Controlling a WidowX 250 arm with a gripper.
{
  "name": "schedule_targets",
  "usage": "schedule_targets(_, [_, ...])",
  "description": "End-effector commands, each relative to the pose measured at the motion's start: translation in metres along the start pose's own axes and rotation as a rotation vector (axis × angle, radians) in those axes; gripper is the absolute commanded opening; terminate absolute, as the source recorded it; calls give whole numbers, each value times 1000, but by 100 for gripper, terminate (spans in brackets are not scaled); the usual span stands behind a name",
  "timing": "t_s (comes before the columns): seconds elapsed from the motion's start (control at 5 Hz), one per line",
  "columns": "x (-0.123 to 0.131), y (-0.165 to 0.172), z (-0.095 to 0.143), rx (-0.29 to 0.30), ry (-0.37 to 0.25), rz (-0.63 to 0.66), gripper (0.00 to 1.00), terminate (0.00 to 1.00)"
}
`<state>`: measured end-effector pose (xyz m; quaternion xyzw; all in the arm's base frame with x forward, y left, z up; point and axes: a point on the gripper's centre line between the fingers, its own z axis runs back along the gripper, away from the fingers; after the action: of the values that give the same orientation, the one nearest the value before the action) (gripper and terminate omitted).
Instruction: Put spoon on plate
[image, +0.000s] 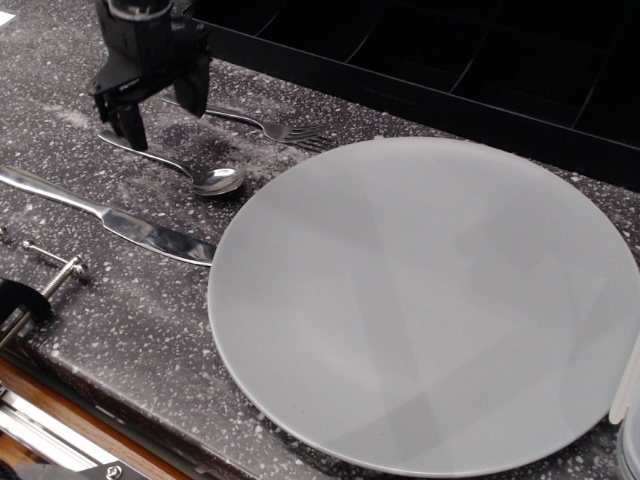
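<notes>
The small silver spoon (200, 174) lies on the dark speckled counter, left of the plate, bowl toward the plate. The very large pale-grey plate (430, 300) fills the middle and right. My black gripper (163, 115) hangs over the spoon's handle end, open, one finger (130, 125) near the handle tip and the other (197, 93) farther back. Nothing is between the fingers. The handle tip is partly hidden by the left finger.
A silver fork (270, 128) lies behind the spoon and a silver knife (110, 218) in front of it. A black divided tray (450, 70) runs along the back. A metal fixture (50, 275) sits at the counter's front-left edge.
</notes>
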<state>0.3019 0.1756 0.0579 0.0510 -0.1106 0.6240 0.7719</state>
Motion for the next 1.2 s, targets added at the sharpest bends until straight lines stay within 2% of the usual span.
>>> schedule_targets(0.0, [1,18,-15,-28,-52,7,100,0])
schedule_targets(0.2, [-4,28,-25,-29,-47,-8,100,0])
schedule_targets(0.4, [-7,29,-32,-43,-39,-11,0,0])
schedule_targets(0.6, [-5,23,-32,-13,-24,13,0,0])
schedule_targets(1.0, [-1,19,-17,1,4,37,0,0])
